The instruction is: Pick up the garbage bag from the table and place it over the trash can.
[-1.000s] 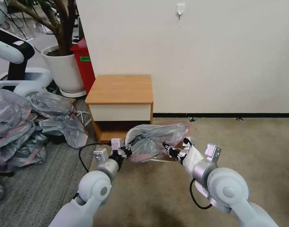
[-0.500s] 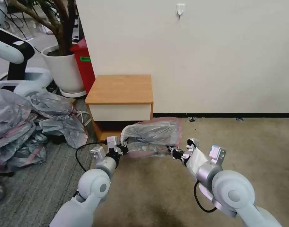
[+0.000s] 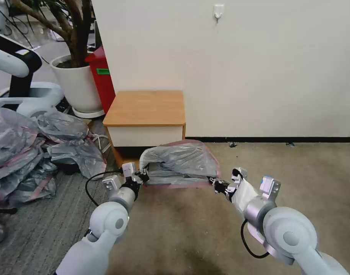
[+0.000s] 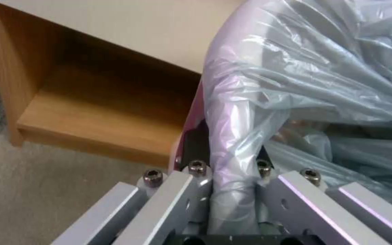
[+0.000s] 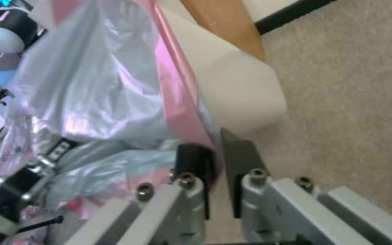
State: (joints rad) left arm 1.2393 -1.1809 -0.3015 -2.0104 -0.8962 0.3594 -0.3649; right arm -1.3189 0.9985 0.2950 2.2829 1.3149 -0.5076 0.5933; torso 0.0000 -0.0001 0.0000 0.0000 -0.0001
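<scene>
A small light-brown table [image 3: 146,107] with a white drawer front stands against the pale wall, its top bare, and just in front of it on the beige carpet the garbage bag [image 3: 180,162] is stretched between the robot's two arms. The grey, crinkly bag, with its pink band showing along the near and right edges, billows upward over the trash can [image 5: 239,92], whose cream-white side shows in the right wrist view beside and below the pink rim. To the left lies a heap of similar grey-and-pink bags [image 3: 33,149] on the darker carpet, with a potted tree in a white planter [image 3: 77,82] and a tall red bin [image 3: 102,78] behind it. The left gripper [image 3: 142,177] holds the bag's left edge; its wrist view shows a bunched fold of plastic clamped between its fingers [image 4: 184,190], with the table's shelf gap just beyond. The right gripper [image 3: 217,185] is at the opposite edge, its black pads [image 5: 194,163] slightly apart around the pink band, next to the bin's outer wall.
</scene>
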